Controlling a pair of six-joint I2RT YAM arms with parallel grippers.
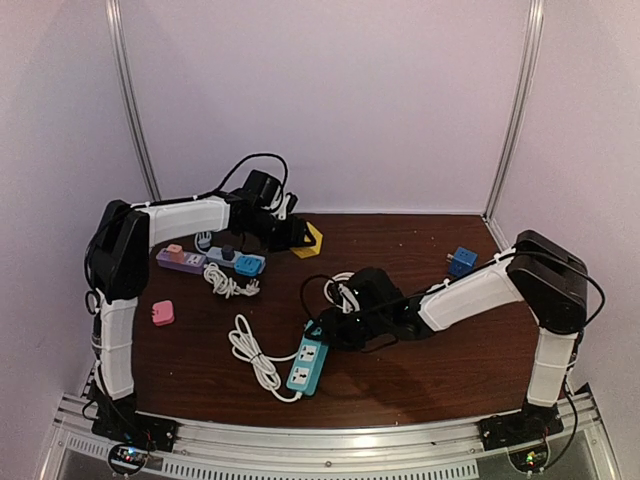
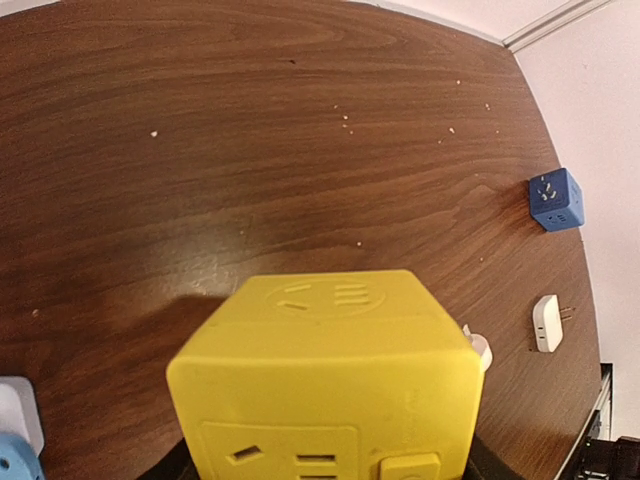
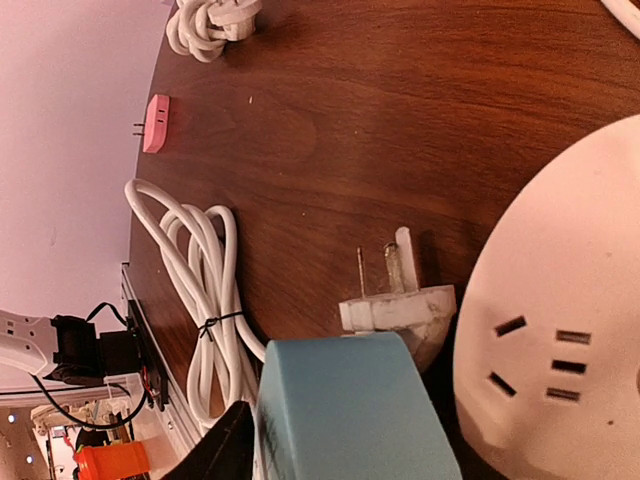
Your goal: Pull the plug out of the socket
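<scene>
Top view: my left end effector reaches to the far side, gripping the yellow plastic cube socket. The right end effector sits low over the teal rectangular power strip on the brown wooden surface.

Left wrist: the cube fills the frame between half-spread jaws, held up off the table as I carry it.

Right wrist: the white plastic plug lies just beside the strip with its prongs bare, so it is out of its socket. Those jaws are parted.

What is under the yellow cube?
Brown table shows around the yellow cube, and a white bit peeks out beside it. Whatever lies right underneath is covered by the cube itself.
</scene>
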